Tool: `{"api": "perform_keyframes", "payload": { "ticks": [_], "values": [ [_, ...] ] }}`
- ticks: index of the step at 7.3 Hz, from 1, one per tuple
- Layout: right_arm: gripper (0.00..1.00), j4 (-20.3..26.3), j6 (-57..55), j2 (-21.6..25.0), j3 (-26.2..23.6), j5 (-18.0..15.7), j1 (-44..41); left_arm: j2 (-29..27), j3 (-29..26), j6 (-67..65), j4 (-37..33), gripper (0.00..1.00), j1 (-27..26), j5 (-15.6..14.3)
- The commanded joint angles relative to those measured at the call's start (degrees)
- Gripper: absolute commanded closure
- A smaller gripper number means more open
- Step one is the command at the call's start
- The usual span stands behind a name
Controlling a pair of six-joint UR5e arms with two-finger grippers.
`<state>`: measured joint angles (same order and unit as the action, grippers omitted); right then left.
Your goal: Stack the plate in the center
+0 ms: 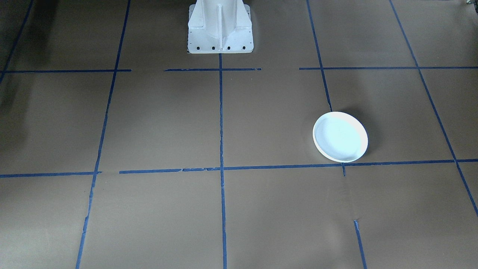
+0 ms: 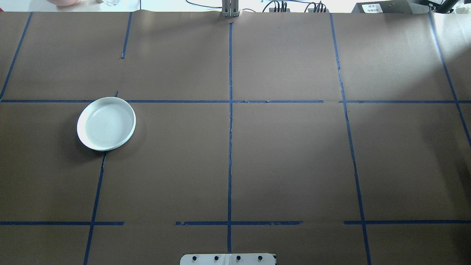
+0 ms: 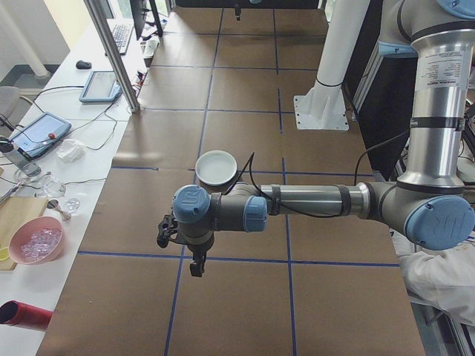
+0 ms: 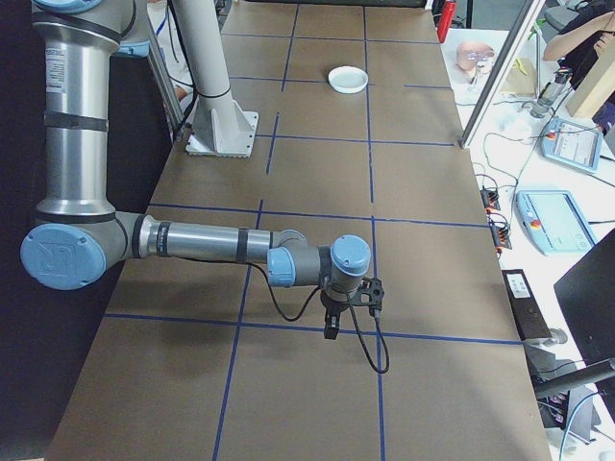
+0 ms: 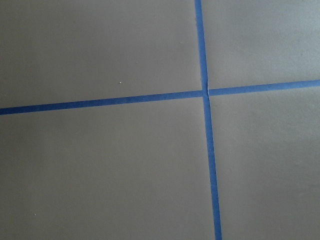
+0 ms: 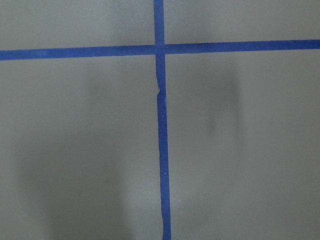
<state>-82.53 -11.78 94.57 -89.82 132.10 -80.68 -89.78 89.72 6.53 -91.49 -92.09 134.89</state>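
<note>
white plate (image 2: 106,124) on desk (image 2: 287,154), robot's left side, off centre | left gripper (image 3: 180,248), right gripper (image 4: 348,309) raised; spread or pressed together: cannot tell | advice: left pinches rim, carries level to centre cross

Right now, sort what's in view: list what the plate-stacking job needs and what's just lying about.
For the job:
- white plate on the robot's left side of the table
- left gripper
- right gripper

Just lying about:
- pink bowl on the side bench
- tablet
- red tube
</note>
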Motion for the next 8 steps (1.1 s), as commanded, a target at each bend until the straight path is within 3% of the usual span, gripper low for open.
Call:
{"api": "perform_keyframes", "payload": {
  "ticks": [1, 8],
  "values": [
    [0.0, 0.0, 0.0, 0.0, 0.0, 0.0, 0.0, -0.04, 0.19, 0.06, 0.0, 0.0, -0.02, 0.19],
    [0.0, 0.0, 0.0, 0.0, 0.0, 0.0, 0.0, 0.22, 0.1, 0.68, -0.09, 0.0, -0.02, 0.28]
  ]
}}
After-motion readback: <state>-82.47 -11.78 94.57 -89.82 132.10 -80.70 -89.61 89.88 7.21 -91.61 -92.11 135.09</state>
